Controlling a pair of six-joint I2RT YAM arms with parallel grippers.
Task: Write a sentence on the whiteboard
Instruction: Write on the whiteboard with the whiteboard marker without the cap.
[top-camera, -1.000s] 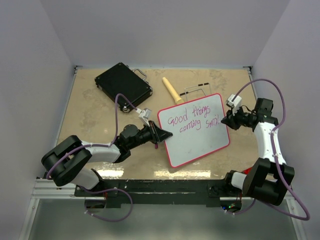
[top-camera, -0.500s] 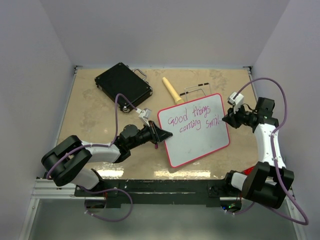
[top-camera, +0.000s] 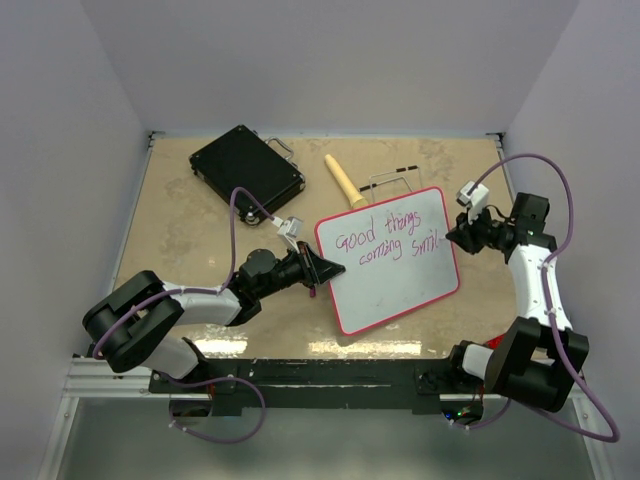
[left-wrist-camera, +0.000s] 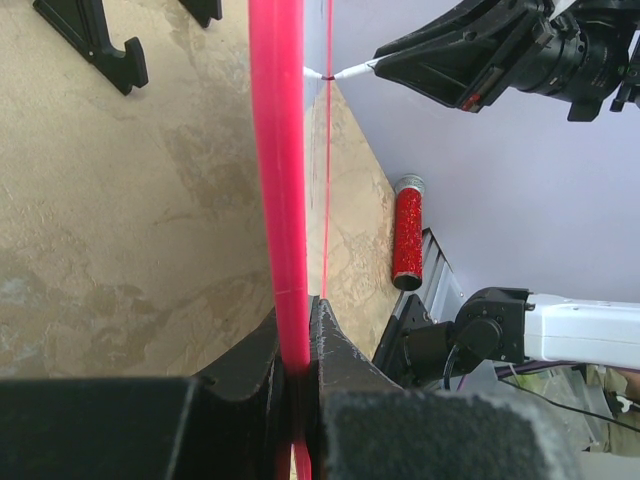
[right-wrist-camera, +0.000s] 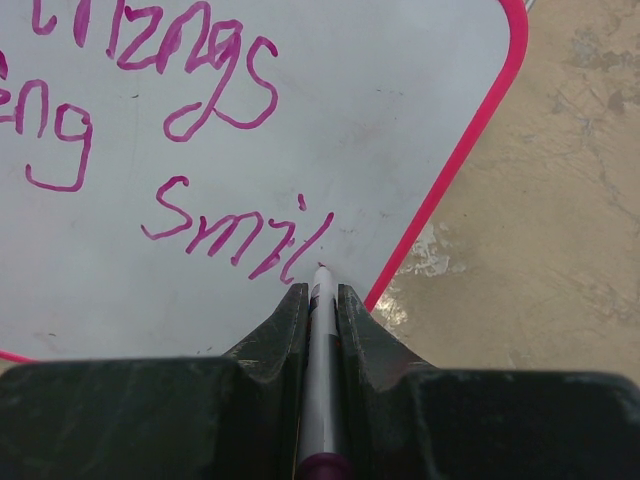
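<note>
The left arm (top-camera: 200, 302) and the right arm (top-camera: 535, 280) were each built of glossy white shell links joined by bulky black cylindrical joints. A thin purple cable (top-camera: 236, 212) ran along the left arm, and a second purple cable (top-camera: 562, 190) along the right. A small white camera block (top-camera: 290, 229) sat at each wrist. The left end effector (top-camera: 335, 270) and the right end effector (top-camera: 452, 238) were matte black wedges with tapering fingers (right-wrist-camera: 285, 322). A black rail (top-camera: 300, 380) carried both bases.
</note>
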